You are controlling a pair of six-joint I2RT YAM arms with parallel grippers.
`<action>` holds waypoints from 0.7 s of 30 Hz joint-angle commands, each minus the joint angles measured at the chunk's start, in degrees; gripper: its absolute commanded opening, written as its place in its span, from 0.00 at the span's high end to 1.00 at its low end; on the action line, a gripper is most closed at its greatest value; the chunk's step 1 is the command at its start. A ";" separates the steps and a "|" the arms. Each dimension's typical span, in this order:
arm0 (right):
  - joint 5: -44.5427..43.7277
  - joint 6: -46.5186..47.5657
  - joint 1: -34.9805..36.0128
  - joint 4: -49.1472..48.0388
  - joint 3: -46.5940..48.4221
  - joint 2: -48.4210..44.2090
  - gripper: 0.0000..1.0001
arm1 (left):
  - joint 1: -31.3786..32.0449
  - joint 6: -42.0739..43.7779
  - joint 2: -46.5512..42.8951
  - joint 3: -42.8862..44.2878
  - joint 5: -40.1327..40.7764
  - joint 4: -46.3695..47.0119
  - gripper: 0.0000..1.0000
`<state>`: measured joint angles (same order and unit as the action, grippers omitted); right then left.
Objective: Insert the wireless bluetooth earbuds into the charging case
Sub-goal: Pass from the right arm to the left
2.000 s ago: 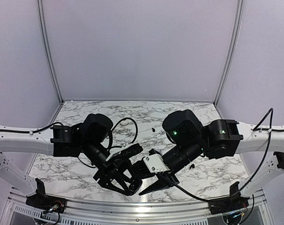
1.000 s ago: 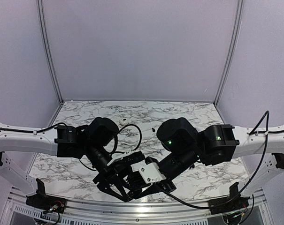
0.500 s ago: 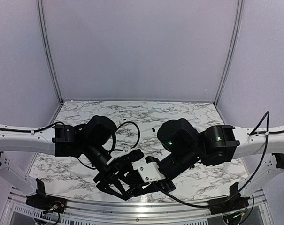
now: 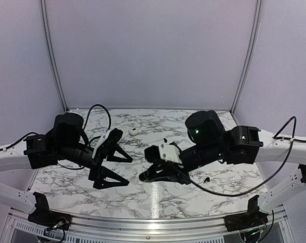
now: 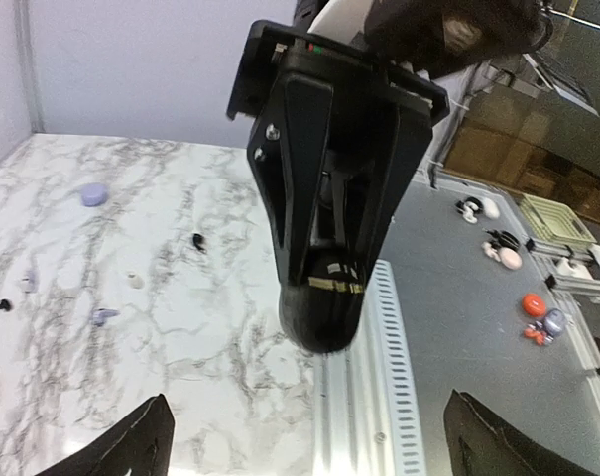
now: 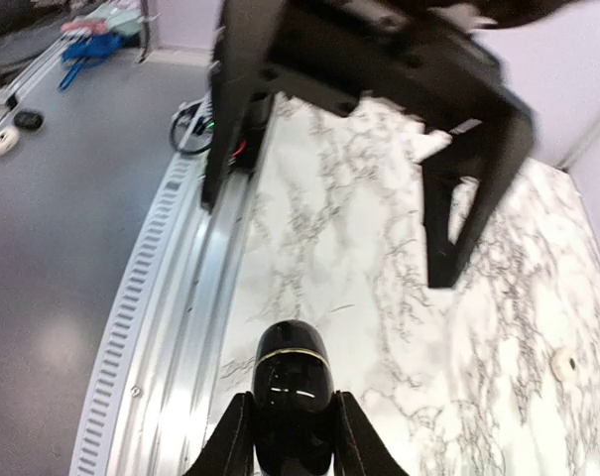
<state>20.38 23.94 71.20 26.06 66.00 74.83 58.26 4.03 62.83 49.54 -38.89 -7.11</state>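
My right gripper (image 6: 293,405) is shut on a glossy black charging case (image 6: 292,369) with a thin gold seam, lid closed, held high above the table. In the left wrist view the same case (image 5: 324,315) pokes out of the right gripper's fingers. My left gripper (image 5: 309,451) is open and empty, and it faces the case from the left with a gap between them (image 4: 116,168). Tiny earbuds lie on the marble: a black one (image 5: 197,239), a white one (image 5: 135,281) and a lilac one (image 5: 103,316).
A lilac case (image 5: 91,193) lies far back on the marble. A white case (image 4: 134,131) sits at the back centre. The ribbed metal rail (image 6: 171,297) runs along the near table edge, with the floor beyond it.
My left gripper has opened wide, let go of the black case and drawn back to the left. The right gripper keeps the case and has moved away from the near edge.
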 commanded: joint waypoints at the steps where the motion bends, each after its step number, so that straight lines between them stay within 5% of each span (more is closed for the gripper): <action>1: -0.26 -7.59 -5.69 -11.00 -0.32 -3.35 1.00 | -1.21 -5.65 -7.03 -7.97 16.01 17.51 0.01; 13: 5.64 -12.67 -10.14 -12.45 4.02 1.85 1.00 | 3.35 5.32 -2.85 -6.76 23.25 19.40 0.23; 21: 9.20 -12.11 -8.93 -12.19 4.46 3.67 1.00 | 4.52 5.12 0.45 -5.37 21.02 19.68 0.37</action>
<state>26.76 12.16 61.34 14.96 67.48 77.49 62.11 8.25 61.58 41.69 -17.45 10.44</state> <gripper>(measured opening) 0.257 0.676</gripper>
